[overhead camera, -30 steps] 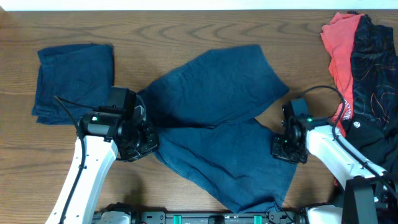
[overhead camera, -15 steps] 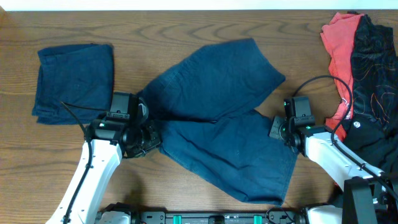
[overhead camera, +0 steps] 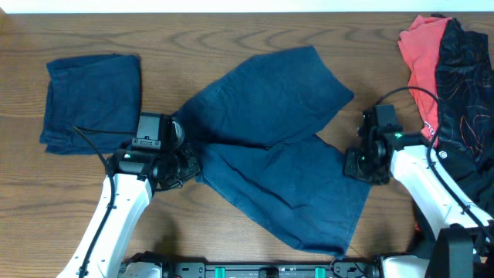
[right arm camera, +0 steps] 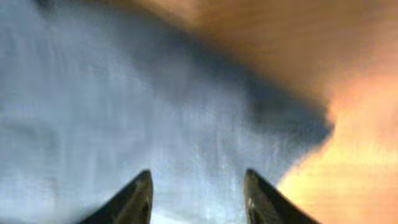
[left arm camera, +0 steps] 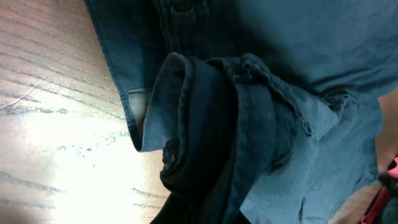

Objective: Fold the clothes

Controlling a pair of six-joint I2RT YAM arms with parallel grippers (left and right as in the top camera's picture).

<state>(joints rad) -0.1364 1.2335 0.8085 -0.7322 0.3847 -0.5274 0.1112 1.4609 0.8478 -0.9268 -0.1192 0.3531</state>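
At mid-table we pin the blue denim shorts (overhead camera: 278, 181) by their bunched waistband in our left gripper (overhead camera: 187, 166), apparently clenched, anchoring them while our right gripper (overhead camera: 357, 164) hovers spread over the leg hem.

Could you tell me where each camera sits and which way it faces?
Overhead: fixed above the table, looking straight down at the blue shorts; both arms, left gripper and right gripper, show.
Left wrist: on the left arm, close against the shorts' bunched edge; cloth hides its fingers.
Right wrist: on the right arm, looking past its open fingertips at blurred blue cloth.
Shared: every view sees the shorts.
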